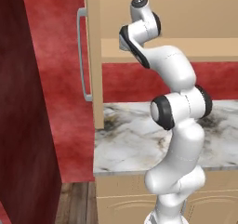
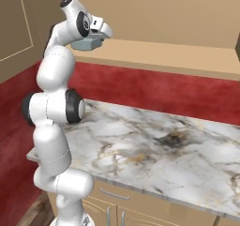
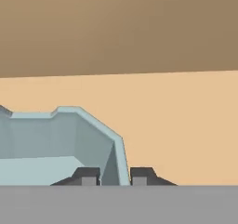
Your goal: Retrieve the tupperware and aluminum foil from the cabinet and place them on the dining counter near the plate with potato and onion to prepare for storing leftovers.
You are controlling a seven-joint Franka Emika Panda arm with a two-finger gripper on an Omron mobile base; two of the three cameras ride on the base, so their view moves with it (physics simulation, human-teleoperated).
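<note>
A white robot arm reaches up into the open tan cabinet [image 1: 162,14], where its gripper [image 3: 115,176] has closed narrowly on the wall of the tupperware [image 3: 56,144]. Seen from the hand, one dark fingertip [image 3: 87,175] stands inside the pale blue-grey tub and the other [image 3: 142,175] just outside it, with the faceted wall and its rim pinched between them. The tub sits on the cabinet's inner shelf [image 3: 186,125], toward the shelf's left end, with bare light wood stretching away beside it and the darker back panel of the cabinet behind.

From the right base camera, the hand [image 2: 96,30] hangs at the front edge of that shelf with the tupperware [image 2: 86,44] directly beneath it; whether the tub rests on the wood or is lifted just clear of it cannot be told from this angle. From the left base camera, the cabinet door [image 1: 95,56] stands swung open, edge-on, with its long grey bar handle [image 1: 82,56] facing the red wall [image 1: 56,79].

Below the cabinet runs a marble worktop [image 2: 154,150] veined in grey and brown, carried on tan drawer fronts, with a red backsplash [image 2: 164,91] between worktop and shelf.
</note>
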